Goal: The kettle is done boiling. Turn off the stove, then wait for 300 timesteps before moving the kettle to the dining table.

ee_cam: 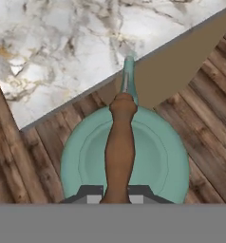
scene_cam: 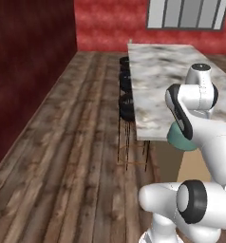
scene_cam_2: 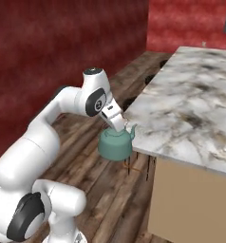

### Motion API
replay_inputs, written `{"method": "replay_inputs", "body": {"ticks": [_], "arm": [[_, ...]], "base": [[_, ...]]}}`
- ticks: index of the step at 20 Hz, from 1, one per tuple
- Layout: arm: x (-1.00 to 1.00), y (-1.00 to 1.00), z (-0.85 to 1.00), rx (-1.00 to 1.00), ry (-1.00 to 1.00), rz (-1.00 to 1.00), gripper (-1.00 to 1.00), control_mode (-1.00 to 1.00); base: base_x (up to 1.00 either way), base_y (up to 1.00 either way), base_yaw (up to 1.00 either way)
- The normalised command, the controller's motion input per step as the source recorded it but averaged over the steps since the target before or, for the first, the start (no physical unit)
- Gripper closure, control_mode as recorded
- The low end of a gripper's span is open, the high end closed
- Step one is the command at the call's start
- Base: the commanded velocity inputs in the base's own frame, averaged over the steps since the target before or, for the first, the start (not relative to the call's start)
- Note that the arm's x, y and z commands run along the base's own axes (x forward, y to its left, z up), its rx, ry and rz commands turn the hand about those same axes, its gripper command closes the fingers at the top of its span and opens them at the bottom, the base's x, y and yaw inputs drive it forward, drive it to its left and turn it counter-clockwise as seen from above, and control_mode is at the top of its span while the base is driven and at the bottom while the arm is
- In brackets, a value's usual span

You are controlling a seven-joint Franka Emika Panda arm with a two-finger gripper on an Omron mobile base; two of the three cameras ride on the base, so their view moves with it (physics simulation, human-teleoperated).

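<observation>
Kettle (scene_cam_2: pixel 116 144) at frame centre, partly hidden by the arm, hangs beneath the pincer (ee_cam: pixel 116 192) clenched on its handle, beside the table (scene_cam_2: pixel 191 109) edge.

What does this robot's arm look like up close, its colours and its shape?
The arm is glossy white, built of thick rounded segments linked by dark grey-black joint rings. A round black cap with a small white mark sits on one joint. It tapers to a white gripper with two small dark grey fingers. No loose cables show.
</observation>
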Motion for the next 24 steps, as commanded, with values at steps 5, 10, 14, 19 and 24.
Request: {"method": "replay_inputs", "body": {"ticks": [5,10,14,19,24], "arm": [[0.0,0.0,0.0,0.0,0.0,0.0,1.0,1.0],[0.0,0.0,0.0,0.0,0.0,0.0,1.0,1.0],[0.0,0.0,0.0,0.0,0.0,0.0,1.0,1.0],[0.0,0.0,0.0,0.0,0.0,0.0,1.0,1.0],[0.0,0.0,0.0,0.0,0.0,0.0,1.0,1.0]], "base": [[0.51,0.77,-0.33],[0.53,0.71,-0.33],[0.54,0.66,-0.34],[0.53,0.6,-0.35],[0.54,0.64,-0.36]]}}
